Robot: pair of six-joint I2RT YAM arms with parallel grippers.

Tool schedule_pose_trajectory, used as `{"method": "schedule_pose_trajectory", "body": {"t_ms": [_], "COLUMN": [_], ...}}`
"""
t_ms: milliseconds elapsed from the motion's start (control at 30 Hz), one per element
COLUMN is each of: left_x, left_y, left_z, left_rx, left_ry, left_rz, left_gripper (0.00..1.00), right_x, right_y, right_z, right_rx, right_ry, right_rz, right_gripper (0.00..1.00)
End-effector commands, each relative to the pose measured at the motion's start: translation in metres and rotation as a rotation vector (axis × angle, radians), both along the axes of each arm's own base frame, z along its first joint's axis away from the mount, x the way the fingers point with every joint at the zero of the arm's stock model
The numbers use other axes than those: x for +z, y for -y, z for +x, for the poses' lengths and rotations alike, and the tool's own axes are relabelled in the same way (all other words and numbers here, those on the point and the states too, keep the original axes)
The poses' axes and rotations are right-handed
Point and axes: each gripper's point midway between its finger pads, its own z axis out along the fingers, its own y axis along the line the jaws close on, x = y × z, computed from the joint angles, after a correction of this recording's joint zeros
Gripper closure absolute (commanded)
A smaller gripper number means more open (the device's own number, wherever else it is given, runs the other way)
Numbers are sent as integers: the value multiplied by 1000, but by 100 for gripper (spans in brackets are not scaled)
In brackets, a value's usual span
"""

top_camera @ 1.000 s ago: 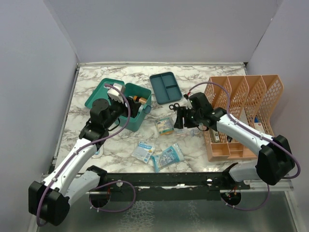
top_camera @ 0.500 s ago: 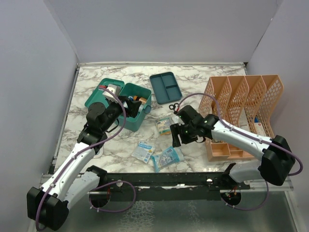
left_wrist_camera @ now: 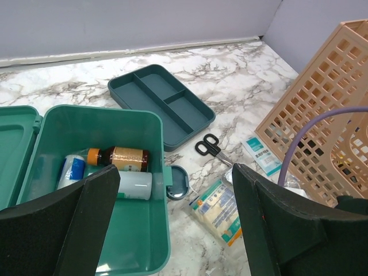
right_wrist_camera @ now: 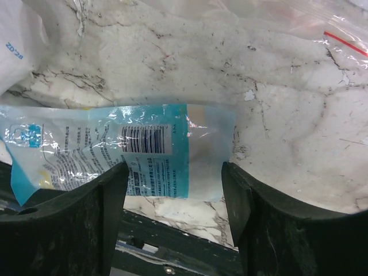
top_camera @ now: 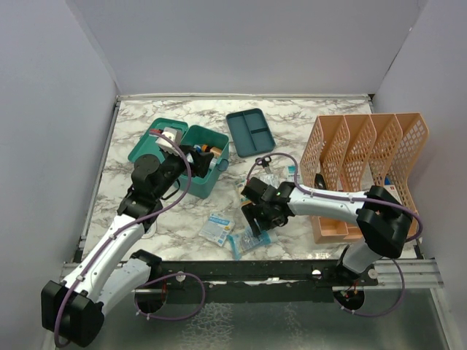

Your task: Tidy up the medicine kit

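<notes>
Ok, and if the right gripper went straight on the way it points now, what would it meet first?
Most likely the blue-and-clear packet lying flat on the table. The right gripper points down at it, jaws open either side of its end. How far above it the gripper sits is unclear.

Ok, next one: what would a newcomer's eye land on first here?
The open teal medicine kit on the left, bottles inside, its insert tray lying out beside it. Then the big orange mesh rack on the right, and the right tool, open, over a blue packet at the near side.
</notes>
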Motion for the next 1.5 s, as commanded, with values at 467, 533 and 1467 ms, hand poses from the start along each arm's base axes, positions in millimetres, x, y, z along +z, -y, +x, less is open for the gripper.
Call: {"method": "schedule_pose_trajectory", "body": {"t_ms": [467, 533, 1467], "left_x": [-7, -6, 16], "left_y": [0, 0, -56], "left_z": [7, 7, 10], "left_rx": [15, 18, 317], "left_ry": [-14, -13, 64], "left_rz": [24, 25, -13], "left_gripper": [18, 18, 18], "right_x": [-16, -4, 43], "right_y": [10, 0, -69], "right_z": [28, 34, 11], "right_rx": [-589, -573, 972], "right_ry": [136, 150, 278], "right_rz": [-45, -6, 316], "right_gripper": [41, 40, 41]}}
